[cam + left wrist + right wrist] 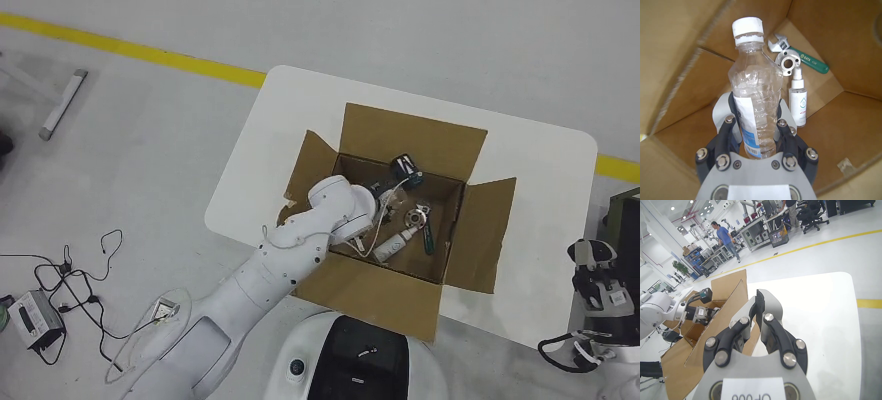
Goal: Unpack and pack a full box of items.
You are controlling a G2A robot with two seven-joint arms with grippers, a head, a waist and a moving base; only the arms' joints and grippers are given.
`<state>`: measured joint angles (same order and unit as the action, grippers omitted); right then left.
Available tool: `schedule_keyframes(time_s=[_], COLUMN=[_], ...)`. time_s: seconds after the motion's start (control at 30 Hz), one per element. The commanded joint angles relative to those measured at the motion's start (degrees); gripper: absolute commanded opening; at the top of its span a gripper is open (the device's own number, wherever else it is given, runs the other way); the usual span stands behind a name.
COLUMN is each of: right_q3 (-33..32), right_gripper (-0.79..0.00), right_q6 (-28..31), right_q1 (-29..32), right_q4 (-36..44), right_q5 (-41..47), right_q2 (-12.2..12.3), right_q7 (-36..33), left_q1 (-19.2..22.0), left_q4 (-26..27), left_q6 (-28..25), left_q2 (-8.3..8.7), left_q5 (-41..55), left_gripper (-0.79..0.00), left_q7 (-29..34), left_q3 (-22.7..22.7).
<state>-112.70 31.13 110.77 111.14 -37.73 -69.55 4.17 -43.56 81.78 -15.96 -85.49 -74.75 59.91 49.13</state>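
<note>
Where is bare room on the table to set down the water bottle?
The table is bare beside the box on the robot's right, in front of the right hand. Inside the box, wrench, flange and spray bottle crowd one corner.

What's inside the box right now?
Wrench, flange and spray bottle on its floor; the left tool holds a water bottle there. Floor under the arm is hidden.

Your left arm (290, 250): white rounded shells, thin cable looped outside. Your left gripper (756, 102): grey palm plate (757, 170), black linkages (725, 136) on it, silver screws (721, 161), pale fingers (718, 113) beyond. Your right gripper (760, 294): same build; white label (753, 388) on palm plate, ribbed black pads (758, 311).
</note>
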Motion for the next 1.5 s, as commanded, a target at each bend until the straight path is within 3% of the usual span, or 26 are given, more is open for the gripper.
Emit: schedule_keyframes(time_s=[0.0, 0.2, 0.3, 0.6, 0.87, 1.07, 1.47], right_q3=[0.28, 1.59, 2.14, 2.87, 3.68, 4.04, 3.76], right_gripper=[-0.785, -0.785, -0.785, -0.785, -0.785, -0.785, -0.785], right_q6=[-0.08, -0.01, -0.04, 0.26, 1.08, 1.76, 2.93], right_q1=[-0.18, -0.63, -0.81, -0.90, -1.38, -2.23, -3.05], right_q4=[0.04, 0.13, 0.07, -0.77, -1.84, -2.69, -4.55], right_q5=[-0.09, -0.49, -0.76, -1.09, -0.80, -0.67, 0.28], right_q2=[-0.04, -0.17, -0.24, -0.40, -0.49, -0.49, -0.50], right_q7=[-0.16, -0.56, -0.58, -0.41, -0.47, -0.77, -0.47], left_q1=[-1.95, -5.09, -5.56, -5.80, -10.31, -13.20, -20.75], left_q4=[6.78, 20.19, 24.37, 33.22, 38.41, 37.41, 24.91], left_q6=[-0.84, -2.53, -3.23, -4.69, -5.66, -7.58, 3.53], left_q2=[0.86, 2.28, 2.73, 4.48, 6.63, 7.83, 8.09], left_q5=[1.30, 5.56, 6.99, 5.86, -2.45, -9.74, -12.98], left_gripper=[-0.785, -0.785, -0.785, -0.785, -0.785, -0.785, -0.785], left_q7=[1.63, 3.83, 5.33, 12.47, 18.32, 20.83, 14.93], left_q3=[3.55, 10.69, 12.88, 21.77, 33.24, 37.00, 37.16])
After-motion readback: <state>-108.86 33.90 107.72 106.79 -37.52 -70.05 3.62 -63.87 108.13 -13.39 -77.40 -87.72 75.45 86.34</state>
